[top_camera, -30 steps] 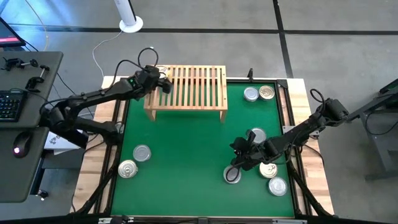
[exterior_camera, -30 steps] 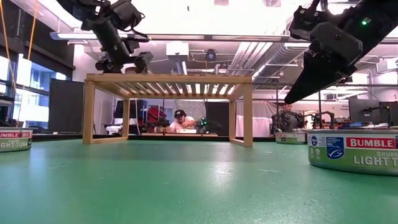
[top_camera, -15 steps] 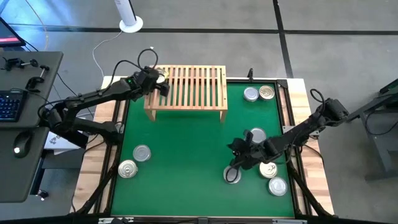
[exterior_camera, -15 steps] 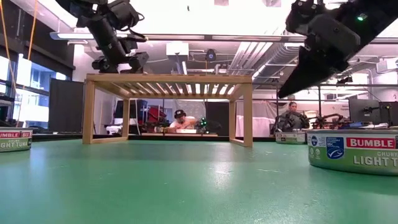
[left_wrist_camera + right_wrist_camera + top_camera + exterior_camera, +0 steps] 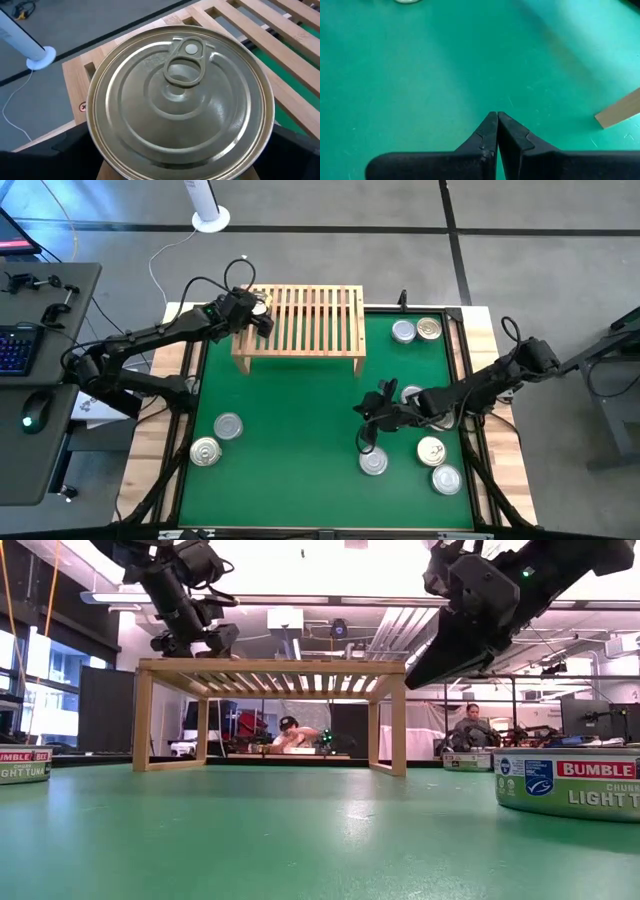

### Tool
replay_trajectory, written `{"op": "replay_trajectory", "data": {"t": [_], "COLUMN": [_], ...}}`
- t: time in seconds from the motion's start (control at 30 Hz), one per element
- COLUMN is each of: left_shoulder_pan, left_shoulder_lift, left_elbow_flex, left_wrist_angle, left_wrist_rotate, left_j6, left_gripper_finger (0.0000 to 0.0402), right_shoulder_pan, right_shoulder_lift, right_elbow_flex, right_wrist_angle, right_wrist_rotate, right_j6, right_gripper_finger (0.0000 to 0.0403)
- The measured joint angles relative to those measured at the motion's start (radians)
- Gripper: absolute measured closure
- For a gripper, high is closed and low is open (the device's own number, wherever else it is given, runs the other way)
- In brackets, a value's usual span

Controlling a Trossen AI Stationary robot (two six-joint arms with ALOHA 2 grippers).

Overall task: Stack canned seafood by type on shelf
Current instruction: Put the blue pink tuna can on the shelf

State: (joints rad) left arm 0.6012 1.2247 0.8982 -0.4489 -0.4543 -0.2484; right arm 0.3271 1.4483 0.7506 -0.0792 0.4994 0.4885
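The left gripper point(image 5: 262, 317) is hovering at the far-left corner of the shelf point(image 5: 300, 320), its fingers spread wide on either side of a gold-toned tin point(image 5: 180, 100) — the left wrist view is showing that tin lid-up, pull tab facing the camera, sitting on the corner of the slats; whether the fingers are touching its wall cannot be told. The right gripper point(image 5: 372, 418) is hanging over bare green mat point(image 5: 290, 450) toward the middle of the table, fingers pressed together and carrying nothing. The other tins are lying scattered on the mat: two point(image 5: 215, 438) near the left front, a pair point(image 5: 416, 330) by the far right edge, and a cluster point(image 5: 420, 460) at the right front, one of them just beside the right gripper. In the low view a tin with a tuna label point(image 5: 568, 783) is standing at the right. These tins are probably rigid and fairly heavy for their size, with smooth metal walls that could slip, so the sound hold is likely across the round side wall, fingers level and square — not on the lid or tab. Being short, each one is offering little wall to pinch, and a stack would want flat, centred placement.
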Motion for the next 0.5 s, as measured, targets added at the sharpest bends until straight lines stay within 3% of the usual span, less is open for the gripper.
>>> {"op": "replay_trajectory", "data": {"t": [0.2, 0.5], "left_shoulder_pan": [0.001, 0.041], "left_shoulder_lift": [0.001, 0.001], "left_elbow_flex": [-0.001, -0.001], "left_wrist_angle": [0.045, 0.045], "left_wrist_rotate": [0.006, 0.147], "left_j6": [-0.008, -0.062], "left_gripper_finger": [0.0002, 0.0002], "right_shoulder_pan": [0.000, 0.000], "right_shoulder_lift": [0.000, 0.000], "right_elbow_flex": [0.000, 0.000], "right_wrist_angle": [0.000, -0.002], "right_wrist_rotate": [-0.003, -0.003], "right_j6": [0.000, 0.000], "right_gripper_finger": [0.0400, 0.0400]}}
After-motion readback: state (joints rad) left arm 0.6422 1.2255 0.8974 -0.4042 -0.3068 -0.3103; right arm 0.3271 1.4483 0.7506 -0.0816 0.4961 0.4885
